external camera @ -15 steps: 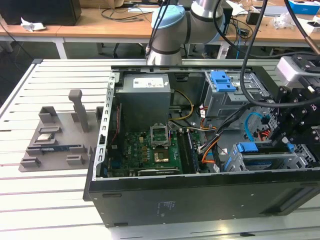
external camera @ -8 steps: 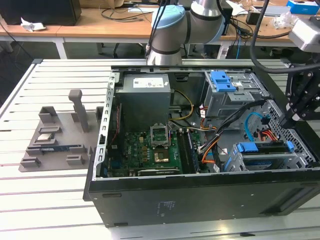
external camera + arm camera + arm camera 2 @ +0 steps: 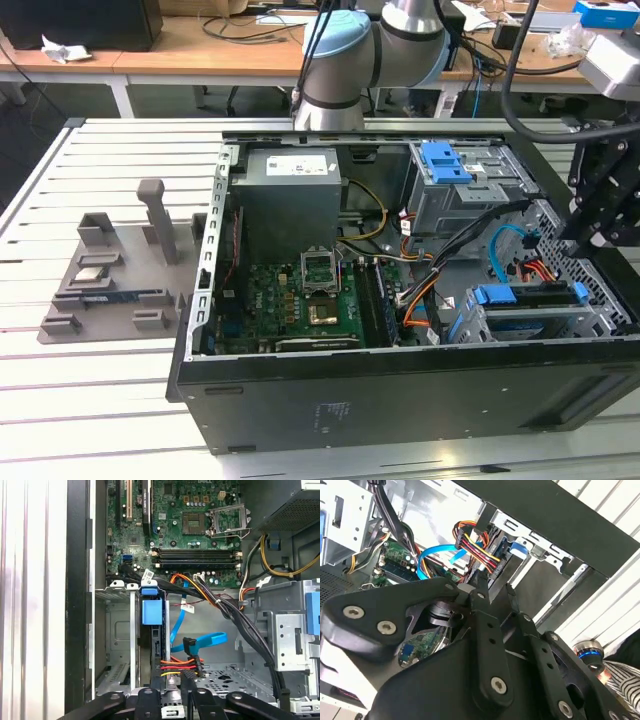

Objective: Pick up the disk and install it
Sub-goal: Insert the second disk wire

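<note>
The arm seems to be working at seating the disk [image 3: 530,297] in the drive cage [image 3: 603,312], and doing that well is looking like a matter of keeping the blue carrier square to the cage rails and pressing straight along the slot, while keeping the red-and-yellow power lead [image 3: 181,662] and the blue data cable [image 3: 200,642] from getting trapped against the drive. In the exterior view the disk is lying at the lower right of the frame, inside the cage in the open computer case [image 3: 400,405]. The gripper [image 3: 578,238] is hovering just above it, a little toward the right edge of the frame. In the first wrist view the gripper [image 3: 172,694] is lining up with the disk [image 3: 151,611], seen edge-on in its bay. Whether the pincer is spread, pressed together or pinching the carrier, I cannot tell
</note>
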